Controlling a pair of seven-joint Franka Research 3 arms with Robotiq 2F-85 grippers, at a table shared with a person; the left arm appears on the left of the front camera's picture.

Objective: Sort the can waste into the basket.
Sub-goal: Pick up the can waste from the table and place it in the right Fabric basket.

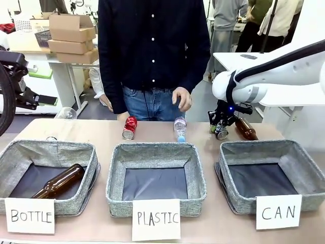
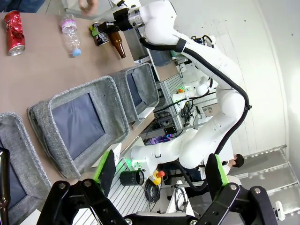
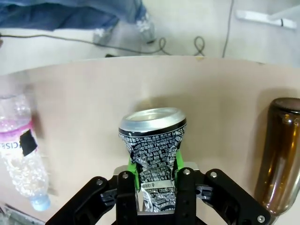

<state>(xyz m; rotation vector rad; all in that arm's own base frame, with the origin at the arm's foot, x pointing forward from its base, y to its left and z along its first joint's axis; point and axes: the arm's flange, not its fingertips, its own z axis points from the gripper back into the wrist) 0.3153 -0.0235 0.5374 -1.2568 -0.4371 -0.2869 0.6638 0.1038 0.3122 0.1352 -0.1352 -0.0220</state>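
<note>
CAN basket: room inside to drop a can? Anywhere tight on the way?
CAN basket is bare inside, wall to wall. The tight spot is behind its far rim: the right end effector, shut on the dark can, has the brown bottle close beside it. The table between plastic bottle and dark can is bare.

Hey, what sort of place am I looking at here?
Most likely a robotics lab: a white robot arm works at a table of hand-labelled sorting baskets, with stacked cardboard boxes on a workbench behind.
</note>
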